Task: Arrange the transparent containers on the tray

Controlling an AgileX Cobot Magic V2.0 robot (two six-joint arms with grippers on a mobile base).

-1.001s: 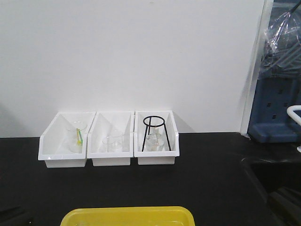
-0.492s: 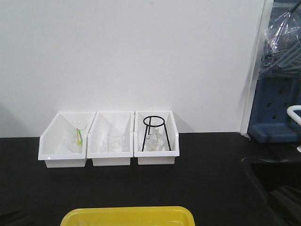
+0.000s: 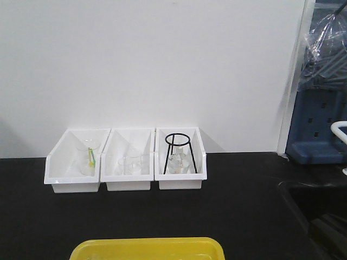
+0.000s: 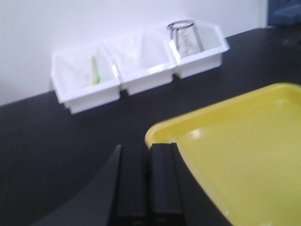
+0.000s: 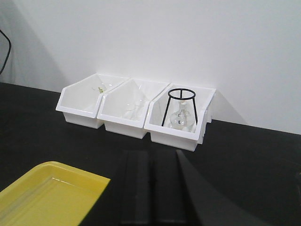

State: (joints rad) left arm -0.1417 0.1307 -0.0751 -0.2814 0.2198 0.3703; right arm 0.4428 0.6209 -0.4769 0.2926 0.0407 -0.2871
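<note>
Black desk (image 3: 238, 206) before white wall; glassware (image 3: 130, 164) sorted in three white bins (image 3: 124, 179), tray (image 3: 146, 249) near for loading. Left fingers (image 4: 146, 181) and right fingers (image 5: 153, 186) both clenched, holding nothing.

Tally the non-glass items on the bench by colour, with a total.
White bins: 3
Yellow tray: 1
Black wire stand: 1
Total: 5
</note>
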